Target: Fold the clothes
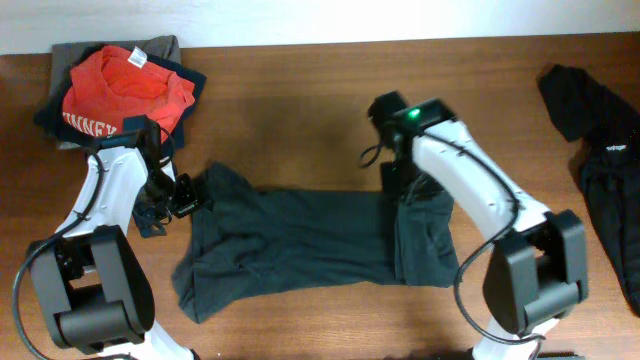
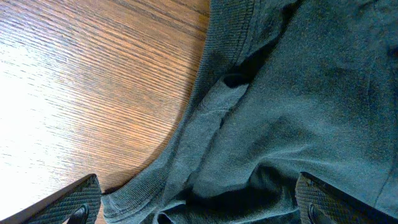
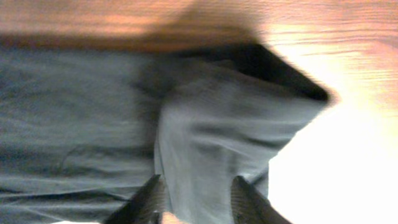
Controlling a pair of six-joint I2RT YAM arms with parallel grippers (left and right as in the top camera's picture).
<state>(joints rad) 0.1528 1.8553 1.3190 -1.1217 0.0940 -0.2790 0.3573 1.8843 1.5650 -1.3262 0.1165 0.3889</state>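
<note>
A dark grey-green garment (image 1: 300,235) lies spread across the middle of the wooden table, with its right part folded over. My left gripper (image 1: 190,195) is at the garment's left edge. In the left wrist view its jaws (image 2: 196,208) are wide open, and the ribbed hem of the garment (image 2: 298,93) lies between them. My right gripper (image 1: 400,190) is over the garment's folded right part. In the blurred right wrist view its jaws (image 3: 196,199) are partly open at a raised fold of the garment (image 3: 62,112).
A pile of clothes topped by a red shirt (image 1: 120,90) sits at the back left corner. A black garment (image 1: 600,150) lies at the right edge. Bare wooden table (image 1: 300,110) shows behind the garment.
</note>
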